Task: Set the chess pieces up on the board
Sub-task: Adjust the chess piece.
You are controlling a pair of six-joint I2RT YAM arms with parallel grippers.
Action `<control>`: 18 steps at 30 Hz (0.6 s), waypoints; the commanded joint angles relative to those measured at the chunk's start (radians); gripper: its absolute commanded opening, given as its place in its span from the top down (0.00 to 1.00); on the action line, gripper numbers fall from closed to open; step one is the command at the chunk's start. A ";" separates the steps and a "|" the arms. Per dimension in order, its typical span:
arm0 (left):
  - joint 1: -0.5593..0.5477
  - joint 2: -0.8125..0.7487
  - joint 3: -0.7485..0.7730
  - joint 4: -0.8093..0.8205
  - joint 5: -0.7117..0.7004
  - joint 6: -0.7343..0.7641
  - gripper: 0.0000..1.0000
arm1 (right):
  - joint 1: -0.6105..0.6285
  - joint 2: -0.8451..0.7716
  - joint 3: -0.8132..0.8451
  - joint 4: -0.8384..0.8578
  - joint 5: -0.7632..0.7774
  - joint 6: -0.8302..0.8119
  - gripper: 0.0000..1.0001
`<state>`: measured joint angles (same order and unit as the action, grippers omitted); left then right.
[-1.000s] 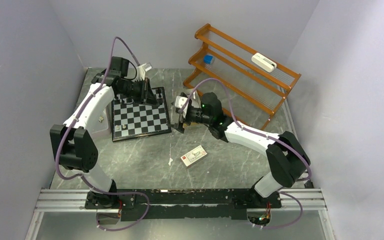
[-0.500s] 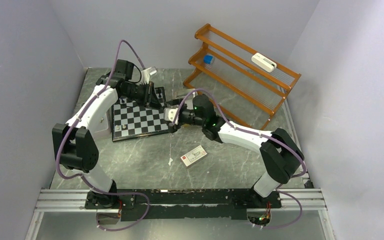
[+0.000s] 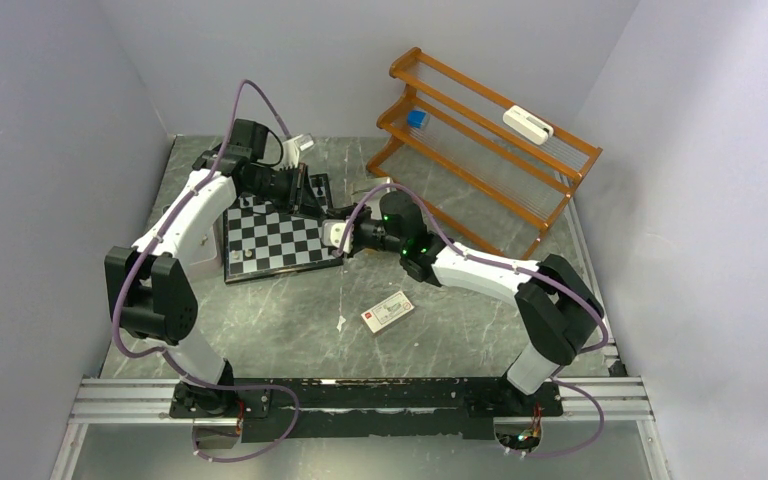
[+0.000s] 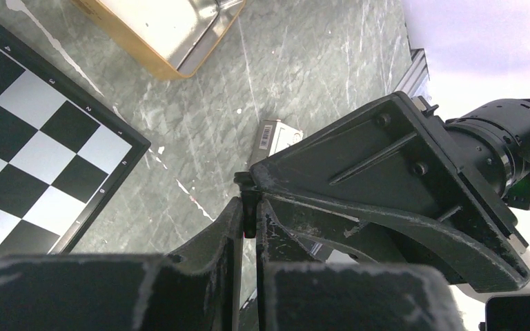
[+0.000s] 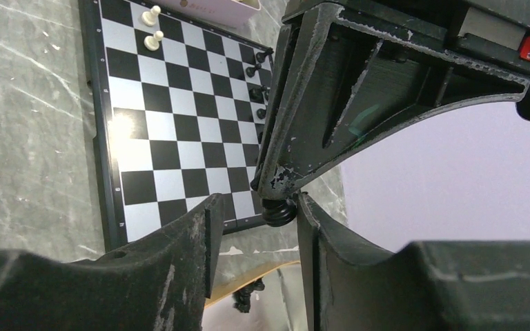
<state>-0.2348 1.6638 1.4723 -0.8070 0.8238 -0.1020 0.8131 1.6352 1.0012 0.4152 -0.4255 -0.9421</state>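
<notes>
The left gripper (image 4: 248,207) is clenched on a black piece (image 5: 279,212), pinching it at the very fingertips so that its round base hangs just below them. That base sits between the two fingers of the right gripper (image 5: 259,201). It is tight by one finger, touching or nearly so, with a plain gap to the other, so these jaws stand apart and grip nothing. From the right wrist the black piece shows in the air at the right edge of the board (image 5: 172,131), toward its far end. A line of black pieces (image 5: 255,91) stands along the board's far side, close under the left gripper. Two pale pieces (image 5: 153,41) stand by the near left corner, and the middle squares lie open. A tan box (image 4: 169,27) lies just off the board's edge on the table (image 3: 290,310), close below where the grippers meet. A small carton (image 3: 387,312) lies well apart toward the near middle, with bare marble all round it. The rack (image 3: 490,150) stands at the far right, behind the right arm (image 3: 480,270) and near it.
</notes>
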 commanded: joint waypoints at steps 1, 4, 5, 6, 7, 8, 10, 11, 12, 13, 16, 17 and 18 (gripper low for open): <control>-0.011 -0.007 0.031 0.053 0.044 -0.019 0.90 | 0.012 0.025 0.017 -0.025 0.010 -0.009 0.55; -0.011 -0.008 0.034 0.064 0.034 -0.031 0.91 | 0.012 0.029 0.013 -0.024 0.019 0.000 0.59; -0.011 -0.010 0.033 0.071 0.030 -0.036 0.91 | 0.012 0.030 0.010 -0.021 0.019 0.006 0.60; -0.011 -0.012 0.032 0.079 0.025 -0.040 0.91 | 0.011 0.032 0.011 -0.022 0.020 0.011 0.61; -0.011 -0.015 0.030 0.087 0.015 -0.046 0.91 | 0.012 0.036 0.013 -0.026 0.024 0.019 0.62; -0.011 -0.019 0.028 0.099 0.008 -0.053 0.91 | 0.012 0.039 0.017 -0.030 0.028 0.025 0.63; -0.011 -0.021 0.028 0.109 0.004 -0.060 0.91 | 0.011 0.046 0.020 -0.030 0.037 0.040 0.65; -0.011 -0.021 0.030 0.109 0.004 -0.059 0.91 | 0.012 0.049 0.024 -0.033 0.041 0.045 0.66; -0.011 -0.021 0.032 0.109 0.002 -0.059 0.91 | 0.011 0.053 0.027 -0.037 0.045 0.052 0.68; -0.011 -0.021 0.032 0.112 -0.004 -0.062 0.91 | 0.011 0.056 0.031 -0.041 0.045 0.059 0.69; -0.011 -0.025 0.031 0.118 -0.038 -0.064 0.91 | 0.012 0.061 0.037 -0.036 0.045 0.088 0.71; -0.011 -0.027 0.030 0.118 -0.050 -0.063 0.91 | 0.012 0.061 0.038 -0.031 0.043 0.098 0.72; -0.011 -0.027 0.030 0.117 -0.060 -0.060 0.91 | 0.011 0.064 0.039 -0.027 0.042 0.110 0.72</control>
<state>-0.2348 1.6638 1.4723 -0.7605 0.7719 -0.1478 0.8139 1.6711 1.0222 0.4206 -0.3695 -0.8944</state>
